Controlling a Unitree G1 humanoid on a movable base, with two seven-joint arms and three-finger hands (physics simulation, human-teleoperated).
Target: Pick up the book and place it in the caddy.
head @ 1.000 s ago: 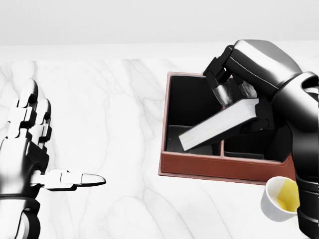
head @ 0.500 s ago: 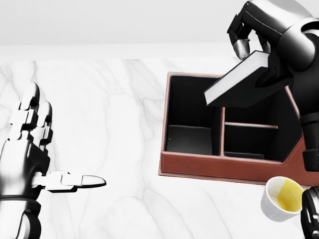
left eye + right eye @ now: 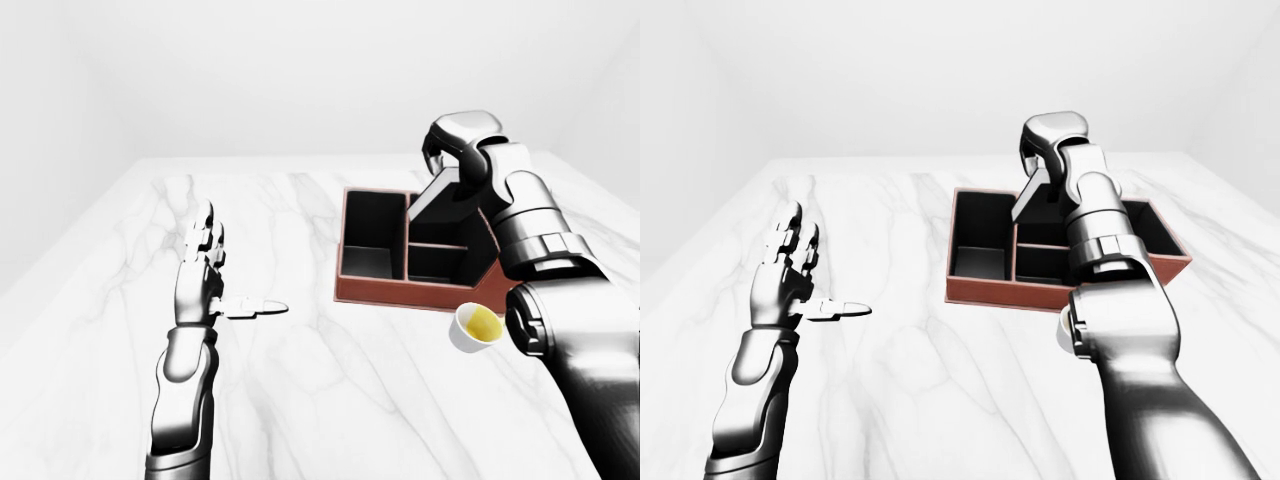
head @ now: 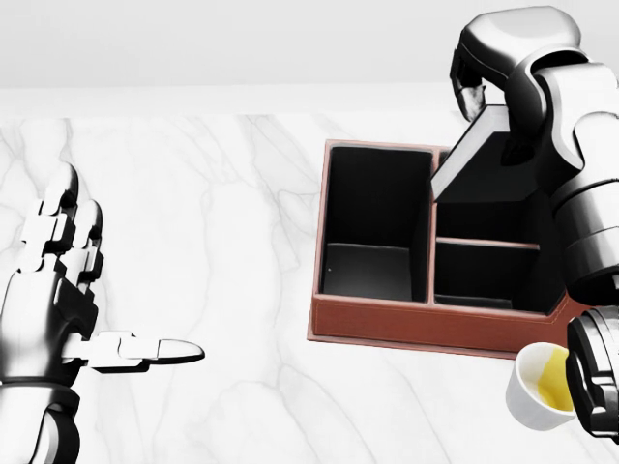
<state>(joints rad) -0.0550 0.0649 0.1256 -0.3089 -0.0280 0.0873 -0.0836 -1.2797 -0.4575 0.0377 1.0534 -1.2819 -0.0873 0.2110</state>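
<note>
Marble-patterned white tabletop [image 4: 213,193] is spreading under both my arms. My right hand [image 4: 481,92] is clenching the book [image 4: 474,155], holding it tilted over the caddy's upper right compartment, its lower end still above the rim there. The brown caddy [image 4: 416,324] is sitting right of centre in the head view, its dark compartments showing. A white cup [image 4: 542,387] with yellow inside is standing just beside the caddy's lower right corner. My left hand [image 4: 58,290] is hovering far left, fingers spread, grasping nothing.
</note>
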